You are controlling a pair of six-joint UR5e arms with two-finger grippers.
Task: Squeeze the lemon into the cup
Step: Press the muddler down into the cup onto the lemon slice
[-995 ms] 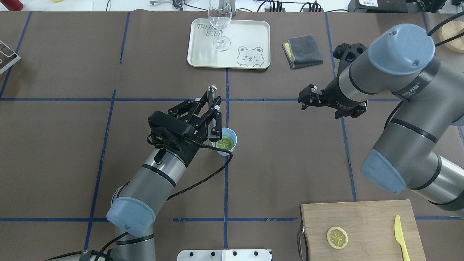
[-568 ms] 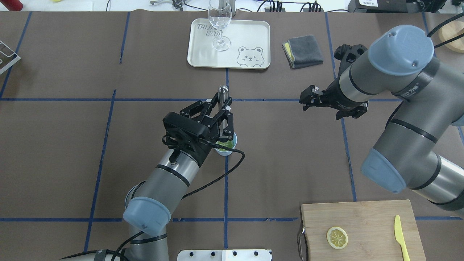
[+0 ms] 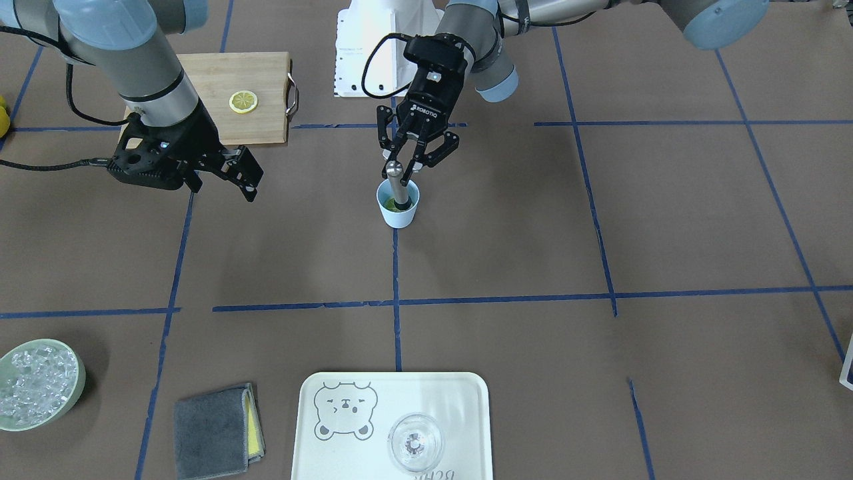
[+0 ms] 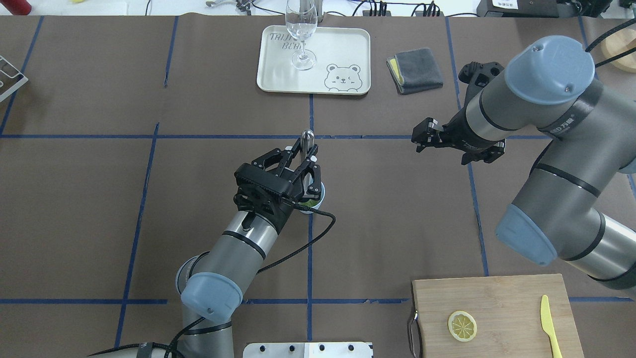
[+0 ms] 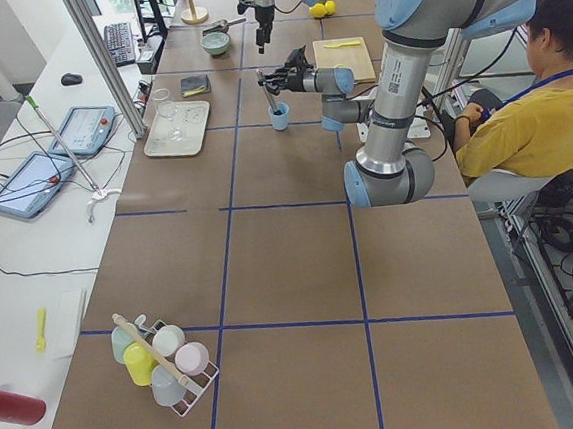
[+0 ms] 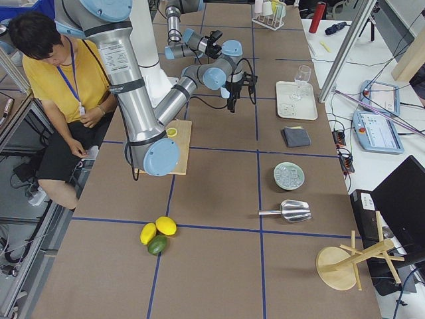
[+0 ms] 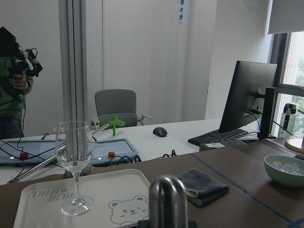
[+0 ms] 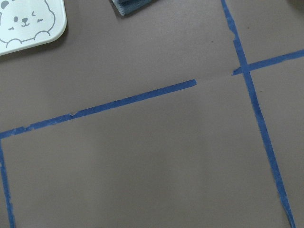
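Observation:
The light-blue cup (image 3: pixel 398 212) stands mid-table, with a yellow-green lemon slice (image 3: pixel 392 207) in its bottom. My left gripper (image 3: pixel 401 167) is shut on the top of a metal muddler (image 3: pixel 398 187) that stands upright in the cup, its foot on the slice. In the overhead view the left gripper (image 4: pixel 304 154) hides most of the cup (image 4: pixel 320 195). The muddler's rounded top (image 7: pixel 167 199) fills the bottom of the left wrist view. My right gripper (image 3: pixel 248 179) hovers open and empty, apart from the cup. A second lemon slice (image 4: pixel 462 325) lies on the cutting board (image 4: pixel 497 298).
A yellow knife (image 4: pixel 548 323) lies on the board. A cream tray (image 4: pixel 343 44) with a stemmed glass (image 4: pixel 301 30) and a folded grey cloth (image 4: pixel 415 69) are at the far side. A green bowl of ice (image 3: pixel 36 393) stands to the right of the cloth.
My left arm has moved right and brought the muddler over and down into the cup, so the gripper now covers the lemon slice from overhead. The right arm has barely moved.

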